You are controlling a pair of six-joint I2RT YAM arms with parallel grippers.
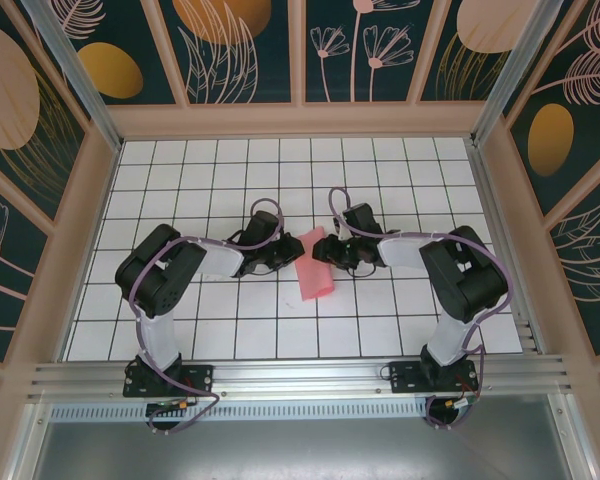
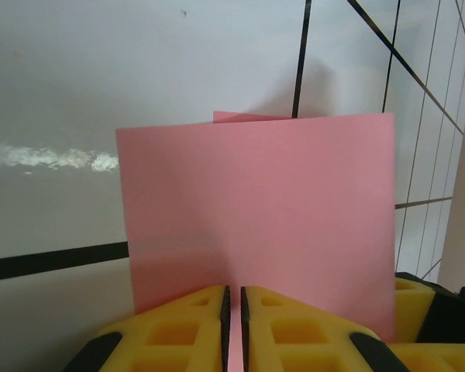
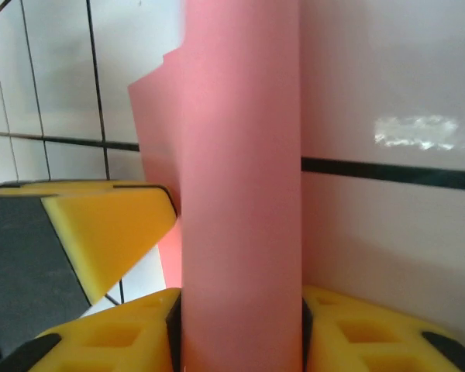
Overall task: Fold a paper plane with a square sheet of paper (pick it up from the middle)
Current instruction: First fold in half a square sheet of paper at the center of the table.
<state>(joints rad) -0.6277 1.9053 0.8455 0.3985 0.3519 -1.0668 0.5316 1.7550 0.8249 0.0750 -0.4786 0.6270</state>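
Observation:
The square sheet of paper [image 1: 317, 272] is pink and folded over, lying between my two grippers at the middle of the table. My left gripper [image 2: 233, 291] is shut on its near edge, and the folded sheet [image 2: 256, 209] spreads out ahead of the yellow fingers. My right gripper [image 3: 240, 301] has its jaws apart, with a rounded fold of the paper [image 3: 240, 155] filling the gap from pad to pad. A yellow finger of the left gripper [image 3: 101, 225] sits just left of that fold. From above, the left gripper [image 1: 283, 258] and the right gripper [image 1: 322, 250] face each other across the paper.
The white grid table [image 1: 380, 170] is walled by wooden rails [image 1: 300, 120] at the back and both sides. Both arm bases [image 1: 170, 375] stand on the metal rail at the near edge. Purple cables loop over both wrists.

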